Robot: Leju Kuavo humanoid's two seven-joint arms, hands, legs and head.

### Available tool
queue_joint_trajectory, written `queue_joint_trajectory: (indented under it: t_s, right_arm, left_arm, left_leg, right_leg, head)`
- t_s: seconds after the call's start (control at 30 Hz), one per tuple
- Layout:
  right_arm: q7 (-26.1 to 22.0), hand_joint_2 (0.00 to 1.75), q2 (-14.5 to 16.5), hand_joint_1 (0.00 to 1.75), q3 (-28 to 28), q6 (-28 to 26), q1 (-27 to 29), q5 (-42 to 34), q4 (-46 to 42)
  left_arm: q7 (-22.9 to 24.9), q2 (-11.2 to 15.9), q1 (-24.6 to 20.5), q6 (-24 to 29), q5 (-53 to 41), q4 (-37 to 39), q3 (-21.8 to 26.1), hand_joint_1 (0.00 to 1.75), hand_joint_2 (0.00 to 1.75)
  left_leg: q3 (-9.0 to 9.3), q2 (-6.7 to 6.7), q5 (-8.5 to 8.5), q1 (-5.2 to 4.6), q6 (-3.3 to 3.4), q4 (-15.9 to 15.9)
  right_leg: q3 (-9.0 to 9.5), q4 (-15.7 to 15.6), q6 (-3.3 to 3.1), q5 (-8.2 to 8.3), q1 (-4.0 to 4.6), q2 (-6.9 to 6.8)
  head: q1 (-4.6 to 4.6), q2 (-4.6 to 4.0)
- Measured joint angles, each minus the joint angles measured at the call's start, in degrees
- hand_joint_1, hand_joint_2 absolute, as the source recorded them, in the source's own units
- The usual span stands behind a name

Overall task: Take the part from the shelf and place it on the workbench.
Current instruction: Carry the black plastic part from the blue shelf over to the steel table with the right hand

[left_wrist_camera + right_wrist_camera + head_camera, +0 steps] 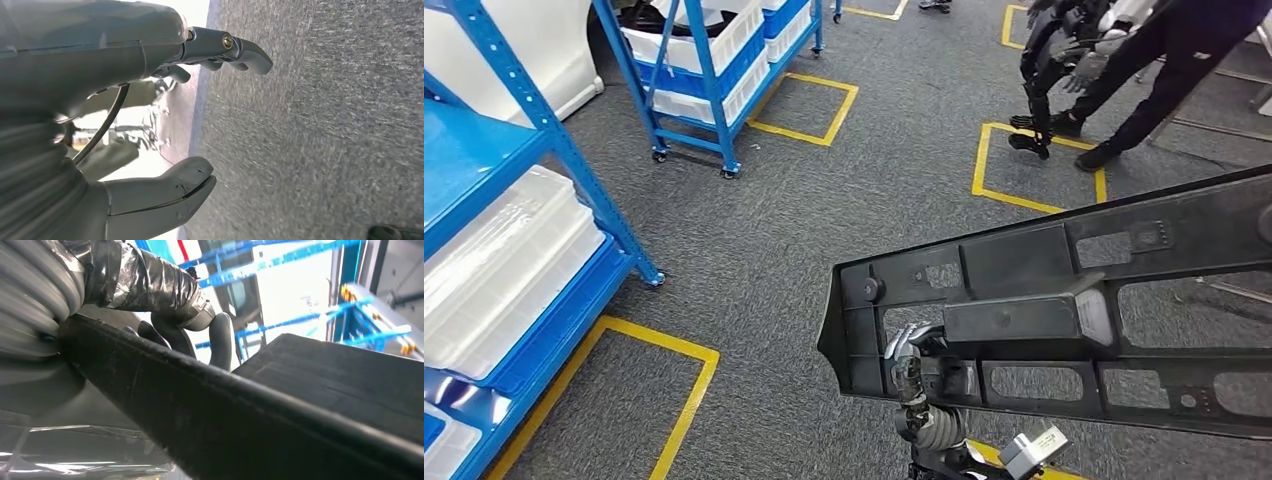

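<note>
The long black plastic panel with cut-out windows [1064,300] that I carried filled my lower right view and blocked sight of the floor beneath it. Ahead, grey carpet [844,210] with yellow taped squares [804,108] lay open. A blue steel shelf with white bins [514,260] crowded my left, a second blue wheeled rack [714,60] stood beyond, and a person in dark clothes [1164,70] stood far right.

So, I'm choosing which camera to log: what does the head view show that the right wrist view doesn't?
Head view alone: the grey carpet with yellow floor squares, white bins on a blue shelf, a person ahead, and the black part's ribbed, cut-out face. Right wrist view alone: a close-up of the right hand's fingers curled over the part's edge. Shared: the black part and blue shelving.
</note>
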Motion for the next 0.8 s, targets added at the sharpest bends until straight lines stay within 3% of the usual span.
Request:
queue_joint_trajectory:
  t_s: [0.07,0.13,0.2,0.27,0.33,0.4,0.47,0.5,0.53,0.57,0.63,0.7,0.77,0.8]
  right_arm:
    - [0.0,1.75,0.0,1.75,-0.1,0.0,0.1,-0.2,0.0]
    - [-0.1,1.75,0.0,1.75,-0.1,0.0,0.1,-0.4,0.0]
    - [-0.1,1.75,0.1,1.75,-0.2,0.0,0.2,-0.5,0.0]
    - [-0.1,1.75,0.2,1.75,-0.3,0.1,0.3,-0.8,-0.1]
    - [-0.1,1.75,0.4,1.75,-0.5,0.1,0.5,-1.2,-0.2]
    - [-0.2,1.75,0.4,1.75,-0.7,0.3,0.6,-1.4,-0.3]
    - [-0.2,1.75,0.5,1.75,-0.8,0.4,0.7,-1.4,-0.3]
    - [-0.2,1.75,0.5,1.75,-0.8,0.4,0.7,-1.5,-0.3]
    - [-0.2,1.75,0.5,1.75,-0.9,0.4,0.8,-1.5,-0.3]
    - [-0.2,1.75,0.5,1.75,-0.9,0.4,0.8,-1.5,-0.3]
    - [-0.3,1.75,0.5,1.75,-1.0,0.4,0.8,-1.5,-0.3]
    - [-0.3,1.75,0.6,1.75,-1.0,0.5,0.9,-1.5,-0.3]
    - [-0.3,1.75,0.6,1.75,-1.2,0.5,1.0,-1.5,-0.3]
    - [-0.4,1.75,0.6,1.75,-1.3,0.5,1.1,-1.5,-0.3]
  left_arm:
    - [0.0,0.0,-0.1,-0.1,0.0,0.0,0.2,0.00,1.75]
    - [0.0,0.0,-0.2,-0.2,0.0,0.0,0.2,0.00,1.75]
    - [0.0,0.0,-0.3,-0.2,0.0,0.0,0.3,0.00,1.75]
    - [0.0,0.0,-0.5,-0.2,0.0,0.0,0.3,0.00,1.75]
    - [0.0,0.0,-0.5,-0.2,0.0,0.0,0.3,0.00,1.75]
    - [0.0,0.0,-0.3,-0.2,0.0,0.0,0.4,0.00,1.75]
    - [0.0,0.0,-0.1,-0.2,0.0,0.0,0.4,0.00,1.75]
    - [0.0,0.0,-0.1,-0.2,0.0,0.0,0.4,0.00,1.75]
    - [0.0,0.0,-0.1,-0.2,0.0,0.0,0.4,0.00,1.75]
    - [0.0,0.0,-0.1,-0.2,0.0,0.0,0.4,0.00,1.75]
    - [0.1,0.1,0.0,-0.2,0.0,0.0,0.4,0.00,1.75]
    - [0.0,0.1,-0.1,-0.3,0.0,0.0,0.5,0.00,1.75]
    - [0.0,0.1,-0.3,-0.3,0.0,0.0,0.5,0.00,1.75]
    - [0.0,0.1,-0.3,-0.3,0.0,0.0,0.5,0.00,1.75]
  left_leg:
    - [0.07,1.54,-0.05,-0.20,-0.01,0.0]
    - [0.23,2.75,-0.13,-0.39,-0.19,0.0]
    - [0.35,3.70,-0.15,-0.47,-0.56,-0.1]
    - [0.58,4.39,-0.27,-0.49,-1.09,-0.2]
    - [0.05,2.34,-1.89,-0.43,-1.61,1.5]
    - [-2.61,-0.95,-5.59,-0.30,-1.92,7.7]
    - [-5.81,-2.04,-8.28,-0.24,-2.09,14.6]
    - [-6.45,-2.11,-8.15,-0.21,-2.14,16.0]
    - [-6.04,-2.20,-6.84,-0.18,-2.15,15.0]
    - [-4.71,-2.54,-4.77,-0.11,-2.12,12.0]
    - [-1.42,-5.47,-1.56,0.16,-1.94,4.5]
    - [-0.05,-7.82,-0.87,0.23,-1.59,1.1]
    - [0.05,-6.90,-0.60,0.08,-0.98,0.7]
    - [0.18,-6.08,-0.35,0.09,-0.57,0.4]
  right_leg:
    - [3.82,-6.2,-0.49,3.21,0.14,-0.89]
    - [8.11,-13.9,-1.40,5.42,0.81,-3.28]
    - [9.11,-16.4,-2.03,5.60,1.49,-4.32]
    - [9.00,-16.8,-2.43,6.07,1.36,-3.07]
    - [9.16,-17.6,-3.05,6.66,0.83,-1.86]
    - [9.01,-17.8,-3.51,7.06,0.59,-0.63]
    - [8.59,-17.5,-3.65,7.16,0.61,0.89]
    - [8.43,-17.3,-3.66,7.18,0.62,1.73]
    - [8.30,-17.0,-3.64,7.16,0.59,2.61]
    - [8.21,-16.7,-3.56,7.11,0.54,3.48]
    - [7.79,-15.9,-3.13,6.95,0.47,5.07]
    - [7.14,-15.4,-2.34,7.06,0.33,6.39]
    - [6.67,-15.6,-1.46,7.53,0.15,7.74]
    - [6.45,-15.4,-1.17,7.43,0.21,7.28]
  head:
    - [0.00,0.00]
    - [-0.01,0.00]
    - [-0.02,0.00]
    - [-0.02,0.00]
    - [-0.04,0.00]
    - [-0.05,0.00]
    - [-0.04,0.00]
    - [-0.04,0.00]
    - [-0.05,0.00]
    - [-0.05,0.00]
    - [-0.04,0.00]
    - [-0.03,0.00]
    - [-0.03,0.00]
    - [-0.02,0.00]
